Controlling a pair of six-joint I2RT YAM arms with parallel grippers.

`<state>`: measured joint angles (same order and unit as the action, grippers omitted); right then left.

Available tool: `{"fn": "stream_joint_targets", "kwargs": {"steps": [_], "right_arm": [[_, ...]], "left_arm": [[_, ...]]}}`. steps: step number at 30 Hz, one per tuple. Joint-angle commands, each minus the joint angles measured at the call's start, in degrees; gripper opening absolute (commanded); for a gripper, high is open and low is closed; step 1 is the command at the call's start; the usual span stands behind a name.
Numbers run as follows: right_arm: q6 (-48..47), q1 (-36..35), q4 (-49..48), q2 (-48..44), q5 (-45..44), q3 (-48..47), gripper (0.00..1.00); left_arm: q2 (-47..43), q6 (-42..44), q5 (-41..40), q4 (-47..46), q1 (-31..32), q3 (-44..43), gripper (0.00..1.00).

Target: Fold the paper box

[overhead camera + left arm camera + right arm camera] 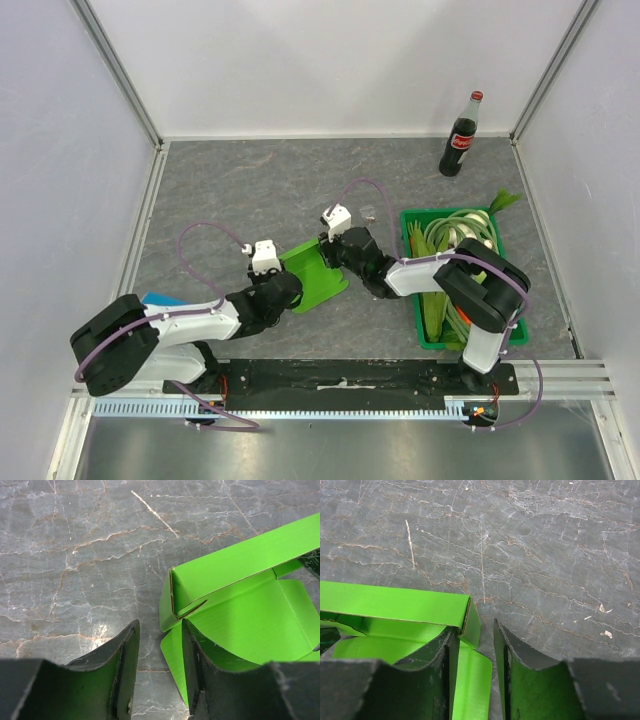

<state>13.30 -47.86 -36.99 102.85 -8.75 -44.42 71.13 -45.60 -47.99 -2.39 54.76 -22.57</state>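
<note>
The paper box [318,275] — one flap between each arm's jaws.

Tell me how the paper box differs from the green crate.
The paper box is bright lime thin card; the crate is darker and rigid. The paper box is small, half-open with loose flaps; the crate is far larger, holding leafy vegetables. Both are green, on the table.

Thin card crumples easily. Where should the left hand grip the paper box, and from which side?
Probably the raised end flap at the left end of the paper box, approached from its left. It stands on edge, so the left hand can straddle it; the base panel lies flat.
</note>
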Motion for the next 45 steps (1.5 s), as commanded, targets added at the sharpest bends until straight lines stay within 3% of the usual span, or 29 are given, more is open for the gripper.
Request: {"fn": "stream_joint_targets", "kwargs": {"steps": [1, 5, 8, 12, 14, 17, 20, 22, 24, 28, 30, 31, 32, 33, 35, 37, 39, 43, 45], "right_arm": [[-0.4, -1.2, -3.0, 1.0, -3.3, -2.2, 0.37], [1.1, -2.0, -3.0, 0.1, -6.3, -0.9, 0.19], [2.2, -2.2, -2.3, -0.5, -6.5, -0.7, 0.11], [2.3, -2.2, -0.8, -0.9, -5.8, -0.6, 0.09], [2.0, -2.2, -0.3, -1.0, -5.8, -0.7, 0.08], [0.9, -2.2, 2.1, -1.2, -5.7, -1.8, 0.06], [0.3, -2.2, 3.7, -1.5, -5.1, -2.2, 0.04], [0.9, -2.2, 4.3, -2.0, -4.8, -2.2, 0.01], [2.1, -2.2, 4.8, -2.4, -4.6, -2.2, 0.0], [5.9, -2.3, 6.9, -2.7, -5.5, -2.7, 0.0], [8.1, -2.7, 8.6, -3.2, -7.8, -2.7, 0.0], [9.7, -3.7, 9.1, -3.4, -9.2, -2.5, 0.0], [12.3, -4.5, 9.7, -3.7, -10.9, -2.1, 0.0], [14.0, -5.4, 10.4, -4.1, -14.0, -1.9, 0.0], [17.4, -7.8, 10.0, -4.5, -15.6, -0.9, 0.0], [18.7, -9.7, 10.1, -4.7, -17.9, -0.8, 0.0], [19.2, -10.2, 10.4, -4.6, -18.2, -0.9, 0.0], [16.9, -9.9, 10.8, -5.5, -19.4, -0.5, 0.0], [16.1, -9.0, 10.5, -5.8, -18.8, -0.3, 0.0]], "left_arm": [[1.4, 3.6, -4.7, -6.7, -0.3, -1.0, 0.45], [3.9, 5.9, -5.8, -10.1, -0.4, -1.3, 0.43], [5.8, 8.1, -6.9, -12.4, -0.8, -1.0, 0.42], [8.4, 14.7, -6.1, -22.4, -1.1, -0.1, 0.42], [9.1, 15.7, -6.3, -23.1, -1.7, -0.5, 0.43], [9.0, 20.1, -1.9, -29.6, -2.9, 1.5, 0.43], [8.9, 23.3, 0.8, -33.5, -4.0, 2.2, 0.36], [10.1, 24.2, 1.8, -33.3, -4.4, 1.6, 0.2], [11.1, 23.3, 1.9, -31.8, -4.7, -0.2, 0.09], [14.0, 20.5, 0.7, -29.4, -4.8, -2.2, 0.02], [16.2, 15.7, -4.2, -23.9, -4.8, -4.4, 0.02], [17.2, 11.5, -6.8, -19.4, -4.8, -5.8, 0.02], [18.6, 0.5, -9.0, -13.5, -5.1, -10.3, 0.02], [21.9, -4.1, -11.2, -0.5, -5.4, -13.0, 0.02], [26.4, -14.7, -12.6, 8.8, -5.5, -19.8, 0.02], [31.2, -18.4, -13.0, 14.3, -5.5, -22.1, 0.02], [32.0, -15.9, -11.6, 10.4, -5.5, -20.3, 0.02], [26.7, -1.3, -6.8, -14.7, -5.5, -11.5, 0.02], [24.7, 4.2, -2.4, -22.8, -5.5, -6.5, 0.12]]}}
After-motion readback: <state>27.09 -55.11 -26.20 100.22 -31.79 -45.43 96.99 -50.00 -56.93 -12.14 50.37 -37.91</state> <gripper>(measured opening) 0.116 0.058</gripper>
